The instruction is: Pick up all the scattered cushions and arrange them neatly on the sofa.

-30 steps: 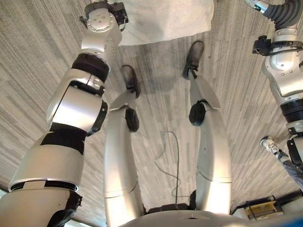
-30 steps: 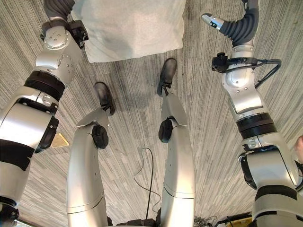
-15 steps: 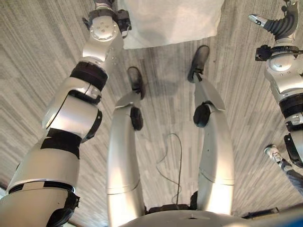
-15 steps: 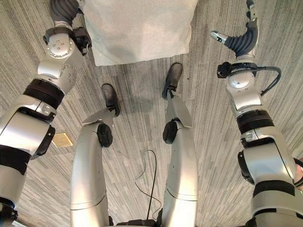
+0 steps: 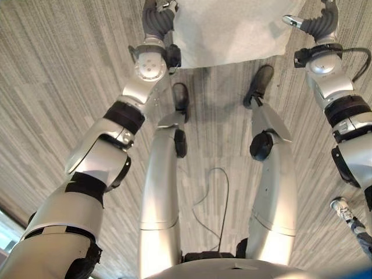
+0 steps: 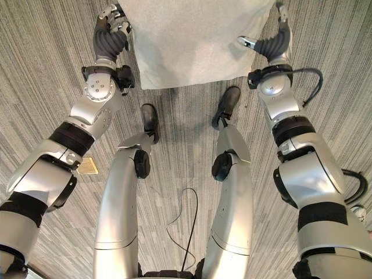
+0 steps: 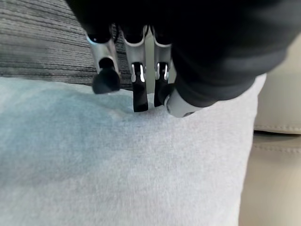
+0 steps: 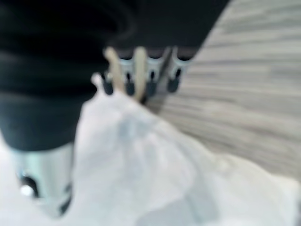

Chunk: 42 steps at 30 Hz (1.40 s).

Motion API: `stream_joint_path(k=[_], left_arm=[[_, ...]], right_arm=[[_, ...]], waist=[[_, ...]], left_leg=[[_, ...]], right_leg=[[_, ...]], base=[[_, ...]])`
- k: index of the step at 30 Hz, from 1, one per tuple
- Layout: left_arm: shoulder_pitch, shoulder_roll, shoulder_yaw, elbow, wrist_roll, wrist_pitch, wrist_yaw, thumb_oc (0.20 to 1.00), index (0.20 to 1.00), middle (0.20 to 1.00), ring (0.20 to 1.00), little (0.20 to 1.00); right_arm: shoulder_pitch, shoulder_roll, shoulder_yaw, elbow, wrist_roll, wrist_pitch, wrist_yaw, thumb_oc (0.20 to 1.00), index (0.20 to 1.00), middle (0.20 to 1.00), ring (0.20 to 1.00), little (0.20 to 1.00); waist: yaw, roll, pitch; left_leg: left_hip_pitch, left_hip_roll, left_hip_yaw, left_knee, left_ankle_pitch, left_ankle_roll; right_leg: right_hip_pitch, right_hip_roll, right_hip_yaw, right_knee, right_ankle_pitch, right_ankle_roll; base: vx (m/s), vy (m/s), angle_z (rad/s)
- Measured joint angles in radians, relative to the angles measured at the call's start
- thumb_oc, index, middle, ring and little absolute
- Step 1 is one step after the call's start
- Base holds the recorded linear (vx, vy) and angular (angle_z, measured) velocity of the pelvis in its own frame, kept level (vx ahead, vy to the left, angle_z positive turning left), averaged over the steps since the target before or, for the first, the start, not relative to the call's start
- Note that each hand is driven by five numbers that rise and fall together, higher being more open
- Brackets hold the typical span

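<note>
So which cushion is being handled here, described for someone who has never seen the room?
On the grey striped carpet, look just ahead of the robot, between its two outstretched arms. The pale grey square cushion lies there, the left robot hand at one edge and the right robot hand at the other. It is the only plain, soft thing there.

Pale grey-white cushion (image 6: 195, 40), plain; floor (image 6: 46, 70) grey w/ fine streaked lines; beige sofa (image 7: 277, 155).

A pale grey, plain cushion (image 6: 192, 40) is seen just ahead, raised above the striped floor, roughly flat and square.
</note>
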Motion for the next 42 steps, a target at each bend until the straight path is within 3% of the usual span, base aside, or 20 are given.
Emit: stream_joint_path(k=[4,6,10,12,14,19,21,27,34,39,42], left_arm=[[0.012,0.002,0.000,0.000,0.027,-0.006,0.000,0.200,0.200,0.200,0.200,0.200],[0.022,0.011,0.018,-0.017,0.028,-0.007,-0.005,0.200,0.200,0.200,0.200,0.200],[0.031,0.033,0.020,-0.037,0.027,-0.007,-0.009,0.200,0.200,0.200,0.200,0.200],[0.035,0.051,0.019,-0.038,0.027,-0.007,-0.032,0.200,0.200,0.200,0.200,0.200],[0.039,0.052,0.021,-0.042,0.026,-0.007,-0.042,0.200,0.200,0.200,0.200,0.200],[0.055,0.038,0.025,-0.070,0.026,-0.007,-0.050,0.200,0.200,0.200,0.200,0.200],[0.052,0.034,0.017,-0.075,0.025,-0.007,-0.053,0.200,0.200,0.200,0.200,0.200],[0.056,0.022,0.000,-0.111,0.024,-0.007,-0.073,0.200,0.200,0.200,0.200,0.200],[0.070,-0.041,-0.003,-0.134,0.016,-0.007,-0.073,0.200,0.200,0.200,0.200,0.200],[0.075,-0.050,-0.040,-0.199,0.017,-0.022,-0.096,0.200,0.200,0.200,0.200,0.200],[0.085,-0.060,-0.055,-0.284,0.017,-0.031,-0.098,0.200,0.200,0.200,0.200,0.200]], right_arm=[[-0.073,-0.057,0.025,-0.051,-0.087,0.028,-0.042,1.000,1.000,1.000,1.000,1.000],[-0.088,-0.170,0.075,-0.214,-0.164,0.057,-0.054,1.000,1.000,1.000,1.000,1.000],[-0.102,-0.268,0.080,-0.351,-0.277,0.053,-0.070,1.000,1.000,1.000,1.000,1.000],[-0.140,-0.341,0.126,-0.419,-0.393,0.058,-0.062,1.000,1.000,1.000,1.000,1.000],[-0.180,-0.360,0.172,-0.428,-0.426,0.058,-0.036,1.000,1.000,1.000,1.000,1.000],[-0.275,-0.336,0.328,-0.403,-0.454,0.049,0.059,1.000,1.000,1.000,1.000,1.000],[-0.313,-0.279,0.393,-0.317,-0.448,0.044,0.108,1.000,1.000,1.000,1.000,1.000],[-0.305,-0.199,0.427,-0.262,-0.374,0.038,0.190,1.000,1.000,1.000,1.000,1.000],[-0.306,-0.119,0.436,-0.164,-0.406,0.059,0.193,1.000,1.000,1.000,1.000,1.000],[-0.305,-0.114,0.448,-0.142,-0.435,0.073,0.188,1.000,1.000,1.000,1.000,1.000],[-0.306,-0.048,0.457,0.021,-0.478,0.105,0.161,1.000,1.000,1.000,1.000,1.000]], waist=[[0.002,0.001,0.000],[0.001,0.001,0.000],[-0.002,0.001,0.000],[-0.009,0.001,0.000],[-0.011,0.000,-0.001],[-0.007,0.000,-0.001],[0.000,0.000,-0.001],[0.002,0.000,-0.001],[0.013,0.000,-0.001],[0.025,0.000,-0.001],[0.032,0.000,-0.001]], left_leg=[[0.000,-0.007,0.000,-0.010,0.003,0.002],[0.002,-0.012,0.000,-0.021,0.006,0.002],[0.012,-0.012,-0.003,-0.024,0.006,0.001],[0.021,-0.011,-0.006,-0.022,0.006,0.001],[0.020,-0.011,-0.007,-0.021,0.007,0.000],[0.019,-0.010,-0.011,-0.023,0.010,-0.003],[0.018,-0.012,-0.013,-0.023,0.011,-0.004],[0.015,-0.027,-0.025,-0.019,0.014,-0.004],[0.018,-0.041,-0.029,-0.005,0.015,-0.002],[0.017,-0.044,-0.029,-0.003,0.018,0.001],[0.016,-0.046,-0.036,-0.001,0.018,0.000]], right_leg=[[-0.002,-0.006,0.000,-0.001,-0.001,0.001],[-0.003,-0.009,-0.001,-0.003,-0.003,0.001],[0.005,-0.008,-0.004,0.001,-0.007,-0.002],[0.015,-0.008,-0.005,0.002,-0.007,-0.003],[0.016,-0.008,-0.005,0.002,-0.008,-0.003],[0.016,-0.007,-0.009,0.001,-0.008,-0.003],[0.016,-0.010,-0.010,0.005,-0.008,-0.003],[0.015,-0.024,-0.014,0.023,-0.018,0.001],[0.015,-0.041,-0.014,0.053,-0.028,0.001],[0.018,-0.042,-0.011,0.052,-0.027,0.002],[0.020,-0.044,-0.015,0.055,-0.030,0.003]], base=[[0.01,-0.015,0.04],[0.02,-0.023,0.04],[0.00,0.000,0.00],[0.00,0.000,0.00],[0.00,0.000,0.00],[0.00,0.000,0.00],[-0.01,0.014,0.02],[0.00,0.030,0.05],[0.00,0.038,0.06],[0.01,0.032,0.01],[0.01,0.012,0.00]])
